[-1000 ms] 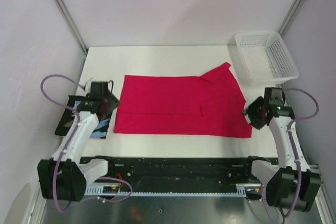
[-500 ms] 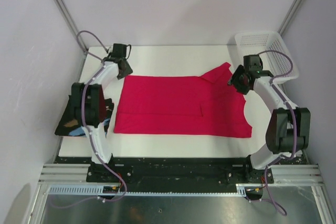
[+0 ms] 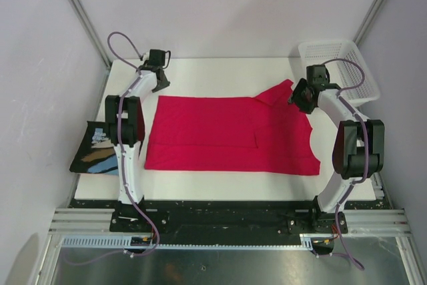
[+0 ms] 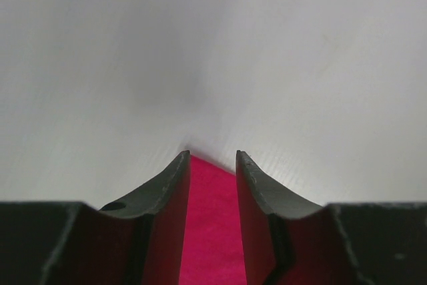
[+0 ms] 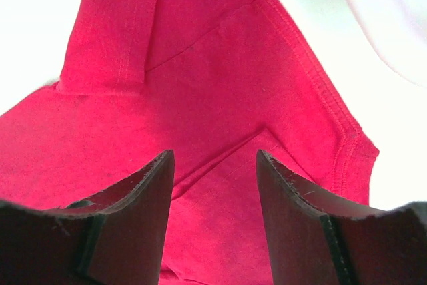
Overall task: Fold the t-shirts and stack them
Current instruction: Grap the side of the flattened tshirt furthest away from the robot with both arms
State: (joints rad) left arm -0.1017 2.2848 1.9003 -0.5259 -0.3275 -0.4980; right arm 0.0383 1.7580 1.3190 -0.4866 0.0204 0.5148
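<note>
The crimson-pink t-shirt (image 3: 220,135) lies flat across the white table, with one sleeve folded up at its far right. The black printed t-shirt (image 3: 100,153) hangs over the table's left edge. My left gripper (image 3: 160,86) is at the pink shirt's far left corner. In the left wrist view that corner (image 4: 210,225) shows in the narrow gap between the left gripper's (image 4: 212,158) open fingers. My right gripper (image 3: 298,98) hangs over the far right sleeve. In the right wrist view the right gripper (image 5: 215,155) is open above the pink shirt's seams (image 5: 220,98).
A white mesh basket (image 3: 340,71) stands at the table's far right corner, just beyond the right arm. Grey walls close in the back and both sides. The arm bases sit on the black rail along the near edge.
Both arms swung from the near side of the table out to the shirt's far corners. The left jaws narrowed; the right jaws kept their width. The shirts have not moved.
</note>
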